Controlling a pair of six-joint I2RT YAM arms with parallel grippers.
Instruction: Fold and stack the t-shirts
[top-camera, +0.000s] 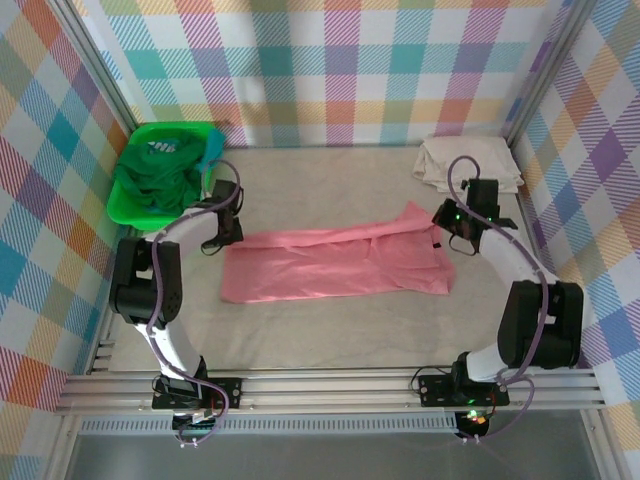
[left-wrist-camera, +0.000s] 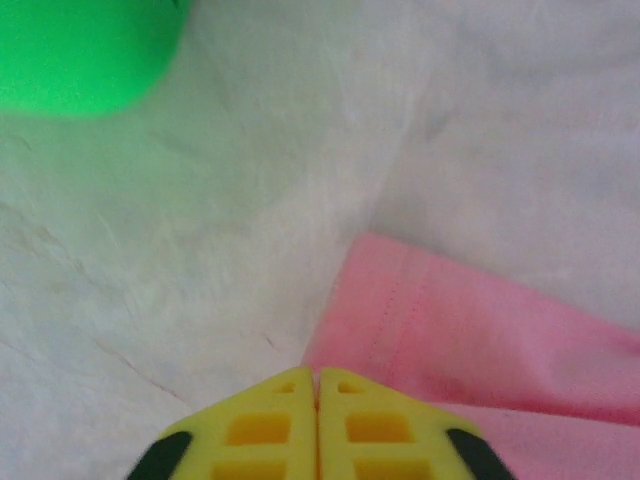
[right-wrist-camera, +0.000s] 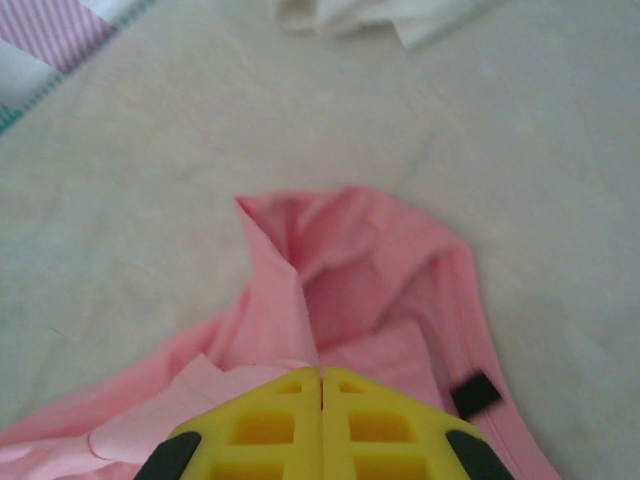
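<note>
Since soft, light and limp, judges salmon-pink t-shirt (top-camera: 335, 265) best pinched at hem corners. Finds right gripper (right-wrist-camera: 321, 372) closed but empty above its bunched cloth, left gripper (left-wrist-camera: 317, 374) closed at corner, hold unconfirmed.

Overhead camera is looking down over the table (top-camera: 330, 340) from behind; wrist cameras are closely viewing the shared salmon-pink t-shirt (top-camera: 335, 265).

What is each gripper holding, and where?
Right gripper holds nothing, shut above the pink t-shirt near its tag; left gripper, shut at its corner, unclear.
</note>
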